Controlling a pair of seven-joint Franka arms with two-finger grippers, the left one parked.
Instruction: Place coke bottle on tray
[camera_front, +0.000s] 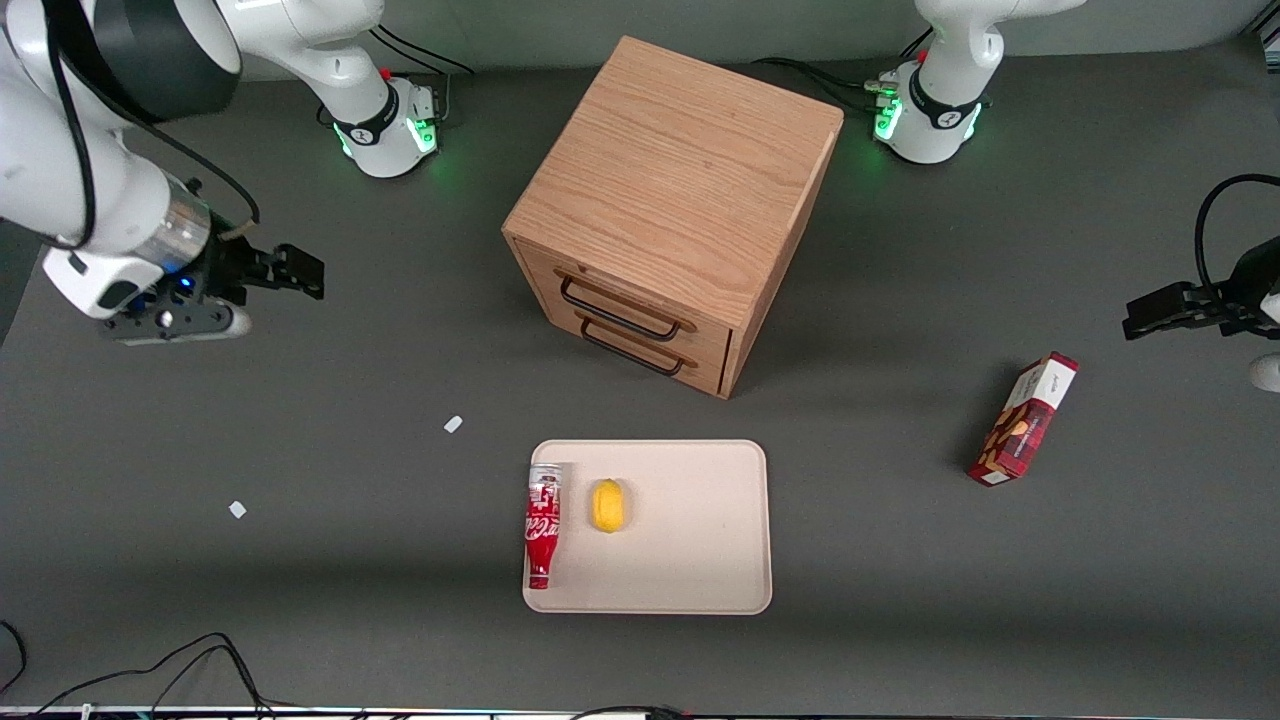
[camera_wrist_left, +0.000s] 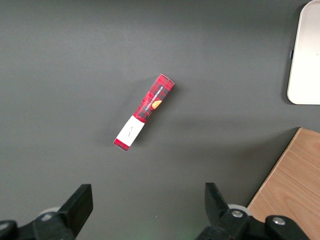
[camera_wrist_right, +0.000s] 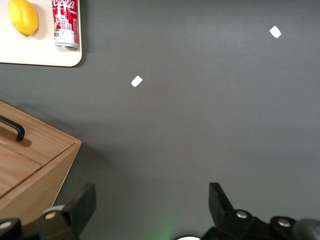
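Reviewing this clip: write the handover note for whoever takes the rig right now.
Claw: open, holding nothing, raised over bare table toward the working arm's end, well away from the tray.
Coke bottle: lying on its side on the tray, along the tray's edge nearest the working arm, cap end nearer the front camera, beside a lemon.
Done: bottle is on the tray and released.
Left: nothing apparent for the placement; perhaps just park the arm.

The coke bottle (camera_front: 543, 527), lying on the tray (camera_front: 700, 560) along its edge toward the working arm's end of the worktop, bears the white Coca-Cola script. The snack box (camera_front: 1023, 419) carries a line of print too small to read. The end effector (camera_front: 300, 272) bears no lettering.
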